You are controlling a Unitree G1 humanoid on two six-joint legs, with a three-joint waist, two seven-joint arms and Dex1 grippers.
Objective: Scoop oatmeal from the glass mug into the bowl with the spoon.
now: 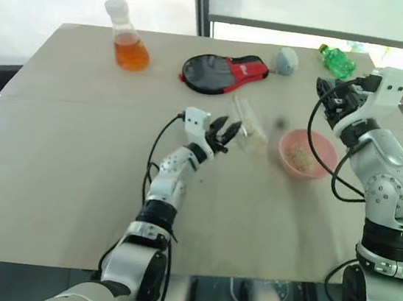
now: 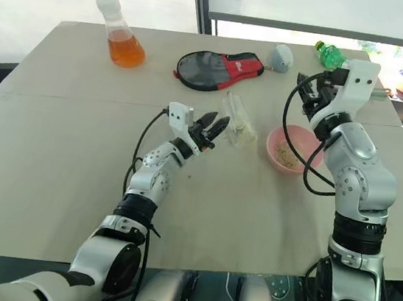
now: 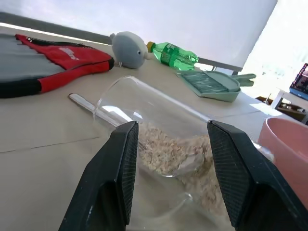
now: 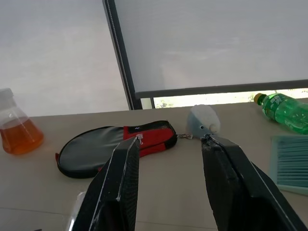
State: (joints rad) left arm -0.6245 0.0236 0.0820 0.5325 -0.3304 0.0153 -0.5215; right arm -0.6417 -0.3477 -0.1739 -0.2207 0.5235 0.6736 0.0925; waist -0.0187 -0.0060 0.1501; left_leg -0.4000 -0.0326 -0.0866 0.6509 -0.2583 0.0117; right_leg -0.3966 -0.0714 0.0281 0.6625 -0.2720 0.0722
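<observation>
The left tool (image 2: 212, 128) is positioned at the centre of the worktop (image 2: 51, 160) with its two black fingers (image 3: 118, 178) apart and the glass mug (image 3: 163, 139) between them, not gripped. The glass mug is tilted steeply, its open rim pointing away from the tool. The oatmeal (image 3: 178, 156) lies heaped along the lower wall of the tilted mug. The spoon (image 3: 89, 105) lies inside the mug, its handle sticking out of the open rim. The bowl (image 2: 291, 149) stands just beside the mug on the robot's right and contains a small portion of pale flakes. The right tool (image 4: 168, 183) is raised above the worktop, beyond the bowl, with its fingers apart and nothing between them. At the far side of the worktop are a flask of orange liquid (image 2: 123, 40), a black-and-red pouch (image 2: 212, 69), a small grey object (image 2: 281, 57), a green bottle (image 2: 330, 56) and a teal scoop (image 3: 211, 84).
</observation>
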